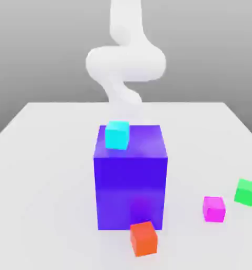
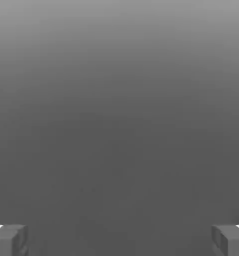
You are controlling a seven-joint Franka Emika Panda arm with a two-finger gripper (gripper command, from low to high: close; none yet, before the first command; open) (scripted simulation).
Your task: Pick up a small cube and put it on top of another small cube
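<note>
Hand (image 2: 119, 241) wide open, nothing between its fingertips; magenta cube (image 1: 214, 209) on the worktop (image 1: 49, 174), near the green cube (image 1: 245, 192), in the exterior view; plain grey in the hand view.

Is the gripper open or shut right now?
Open: in the hand view the gripper has its two fingertips far apart, one near each side edge, with nothing held between them.

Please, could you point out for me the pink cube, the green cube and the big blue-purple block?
Pink cube (image 1: 214, 210), exterior view, front face.
Green cube (image 1: 245, 193), exterior view, front face.
Blue-purple block (image 1: 130, 184), exterior view, front face.
</note>
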